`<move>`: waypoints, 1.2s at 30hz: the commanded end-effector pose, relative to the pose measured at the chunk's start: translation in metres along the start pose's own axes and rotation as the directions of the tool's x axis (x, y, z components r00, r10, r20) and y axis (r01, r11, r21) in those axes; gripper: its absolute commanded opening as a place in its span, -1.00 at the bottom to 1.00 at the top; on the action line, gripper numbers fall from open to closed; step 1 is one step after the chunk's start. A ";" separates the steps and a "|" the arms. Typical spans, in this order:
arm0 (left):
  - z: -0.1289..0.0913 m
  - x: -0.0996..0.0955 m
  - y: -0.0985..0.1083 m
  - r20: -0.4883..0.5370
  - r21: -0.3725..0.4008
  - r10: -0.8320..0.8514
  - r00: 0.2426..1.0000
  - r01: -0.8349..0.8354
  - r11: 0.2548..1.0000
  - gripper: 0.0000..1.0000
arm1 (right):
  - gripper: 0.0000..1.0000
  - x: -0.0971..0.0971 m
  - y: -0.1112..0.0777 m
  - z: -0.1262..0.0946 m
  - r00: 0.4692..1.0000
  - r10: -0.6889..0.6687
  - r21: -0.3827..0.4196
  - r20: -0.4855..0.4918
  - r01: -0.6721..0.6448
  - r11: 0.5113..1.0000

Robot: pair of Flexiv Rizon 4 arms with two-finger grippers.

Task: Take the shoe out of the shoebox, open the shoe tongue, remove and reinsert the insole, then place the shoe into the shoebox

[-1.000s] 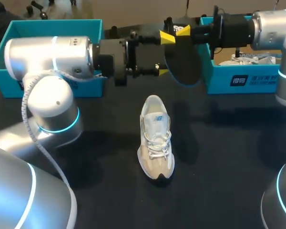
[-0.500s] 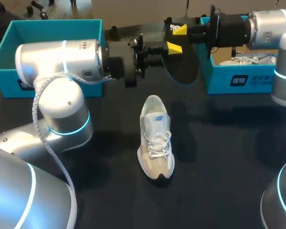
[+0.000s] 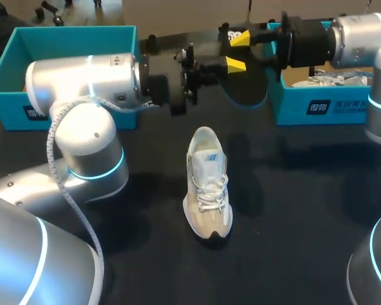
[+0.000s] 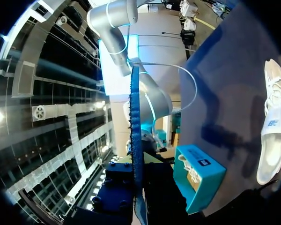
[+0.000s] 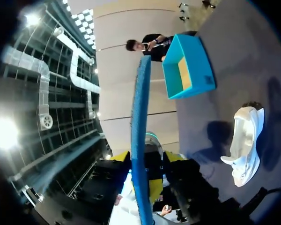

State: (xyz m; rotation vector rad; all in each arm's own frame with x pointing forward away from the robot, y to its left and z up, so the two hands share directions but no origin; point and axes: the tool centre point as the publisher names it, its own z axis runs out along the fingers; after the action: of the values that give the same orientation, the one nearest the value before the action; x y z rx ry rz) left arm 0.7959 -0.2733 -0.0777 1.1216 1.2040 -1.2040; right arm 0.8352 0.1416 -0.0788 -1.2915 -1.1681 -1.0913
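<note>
On table, shoe beneath insole.

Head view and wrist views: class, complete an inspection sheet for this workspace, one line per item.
Surface: dark table.
Job's things: white shoe standing on the table, out of its box; insole held in the air; left shoebox; right shoebox holding another shoe.
Clutter: nothing seen.
Grippers: left gripper and right gripper both shut on the insole.
Cables: white cable along the left arm.
Surroundings: person beyond the table; ceiling ducts and lights overhead.
</note>
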 end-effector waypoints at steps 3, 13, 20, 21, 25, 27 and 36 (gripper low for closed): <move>-0.015 -0.004 -0.005 0.000 0.014 -0.005 1.000 0.005 1.000 -1.00 | 1.00 -0.006 -0.018 -0.011 1.000 -0.026 -0.007 0.006 0.026 1.000; -0.034 -0.004 -0.010 -0.013 0.065 -0.010 1.000 0.011 0.998 -1.00 | 1.00 -0.016 -0.047 -0.029 0.993 -0.102 -0.036 0.055 0.105 0.994; -0.043 -0.005 -0.012 -0.021 0.081 -0.026 0.999 0.027 0.996 -1.00 | 1.00 -0.017 -0.058 -0.041 0.984 -0.156 -0.040 0.088 0.160 0.986; -0.044 -0.006 -0.013 -0.021 0.084 -0.026 0.999 0.028 0.996 -1.00 | 1.00 -0.017 -0.059 -0.043 0.983 -0.159 -0.039 0.088 0.163 0.986; -0.049 -0.011 -0.015 -0.013 0.096 -0.025 1.000 0.026 0.995 -1.00 | 1.00 -0.017 -0.061 -0.051 0.980 -0.176 -0.028 0.094 0.180 0.983; -0.051 -0.015 -0.016 -0.010 0.100 -0.022 1.000 0.023 0.995 -1.00 | 1.00 -0.018 -0.062 -0.054 0.980 -0.182 -0.030 0.085 0.185 0.982; -0.053 -0.019 -0.016 -0.013 0.110 -0.003 1.000 0.004 0.994 -1.00 | 1.00 -0.024 -0.064 -0.061 0.982 -0.180 -0.023 0.051 0.181 0.983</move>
State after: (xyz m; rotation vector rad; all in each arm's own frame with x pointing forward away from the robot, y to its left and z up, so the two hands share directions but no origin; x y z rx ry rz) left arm 0.7781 -0.2207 -0.0617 1.2109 1.1625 -1.2818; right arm 0.7715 0.0783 -0.0908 -1.2564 -1.3335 -1.2148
